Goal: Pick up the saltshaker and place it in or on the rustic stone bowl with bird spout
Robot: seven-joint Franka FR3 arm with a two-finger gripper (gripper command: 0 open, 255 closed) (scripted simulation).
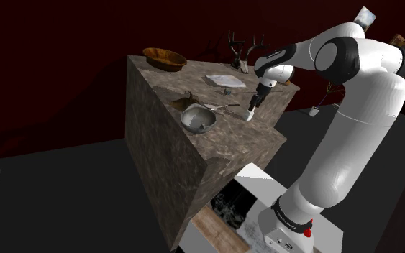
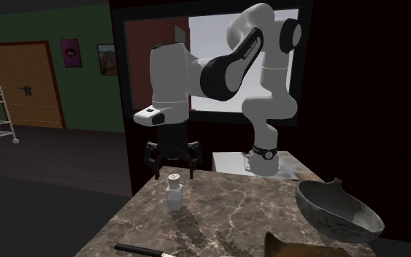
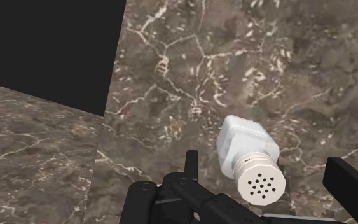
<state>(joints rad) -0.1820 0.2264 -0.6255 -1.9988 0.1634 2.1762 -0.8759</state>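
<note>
A small white saltshaker (image 1: 250,113) (image 2: 174,194) (image 3: 248,159) with a perforated cap stands upright on the marble tabletop (image 1: 222,140), close to the edge nearest the arm. My black gripper (image 1: 257,98) (image 2: 173,173) (image 3: 264,164) hangs directly over it, open. Its fingers (image 3: 191,164) stand apart on either side of the cap without touching it. The grey stone bowl (image 1: 198,118) (image 2: 336,212) sits on the same top, towards the shoulder view's left of the shaker.
A brown wooden bowl (image 1: 164,57) sits at the far corner. A flat white tray (image 1: 224,80), a small ball (image 1: 226,91), thin utensils (image 1: 221,107) and antlers (image 1: 238,47) lie beyond the shaker. A dark utensil (image 2: 141,250) lies near the second exterior view's front edge.
</note>
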